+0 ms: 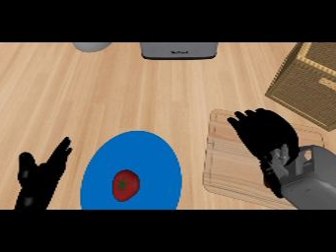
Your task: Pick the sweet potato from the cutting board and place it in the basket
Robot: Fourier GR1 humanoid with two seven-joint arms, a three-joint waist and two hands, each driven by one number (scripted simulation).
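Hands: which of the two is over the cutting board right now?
The right hand, its fingers curled down over the cutting board. The left hand rests open beside the blue plate, off the board.

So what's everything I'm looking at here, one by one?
counter: one, light wood, under everything
basket: one, tan wicker, far right
cutting board: one, pale wood, right of centre, partly under the right hand
plate: one, blue, near centre
tomato: one, red, on the plate
grey appliance: one, top edge, centre
grey round object: one, top edge, left
sweet potato: not visible
left hand: black, open, lower left
right hand: black, curled over the board
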